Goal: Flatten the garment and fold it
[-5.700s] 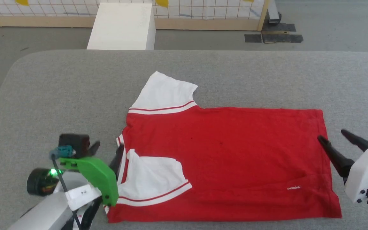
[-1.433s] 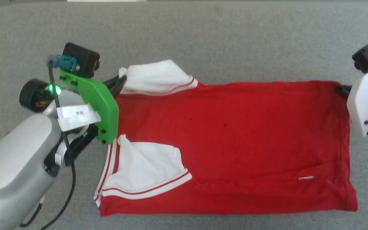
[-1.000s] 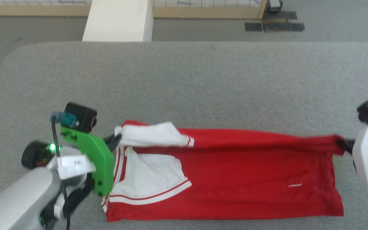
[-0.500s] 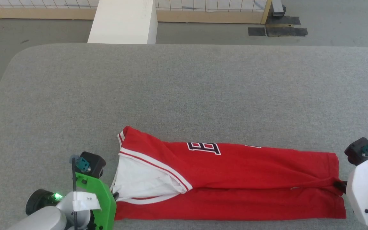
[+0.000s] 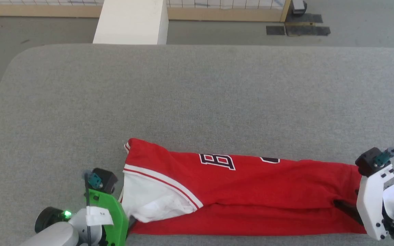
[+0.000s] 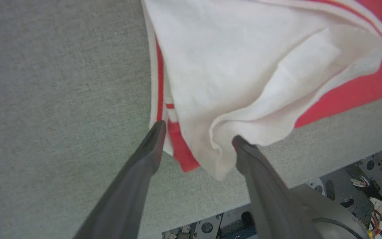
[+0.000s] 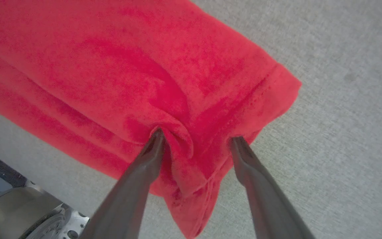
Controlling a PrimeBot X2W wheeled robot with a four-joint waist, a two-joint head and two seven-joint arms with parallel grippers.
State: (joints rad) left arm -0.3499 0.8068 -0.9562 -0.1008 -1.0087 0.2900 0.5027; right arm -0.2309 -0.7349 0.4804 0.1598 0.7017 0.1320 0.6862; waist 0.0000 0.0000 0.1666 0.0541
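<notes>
Red T-shirt, a long folded strip at lower centre of the grey desk, looks light and limp; left claw and right claw both open astride its ends, so I'd pinch the doubled end corners.

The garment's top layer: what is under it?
Under the top layer, a red lower layer shows as a strip along the near edge, resting on the grey table. The fold covers whatever else lies between the two layers.
</notes>
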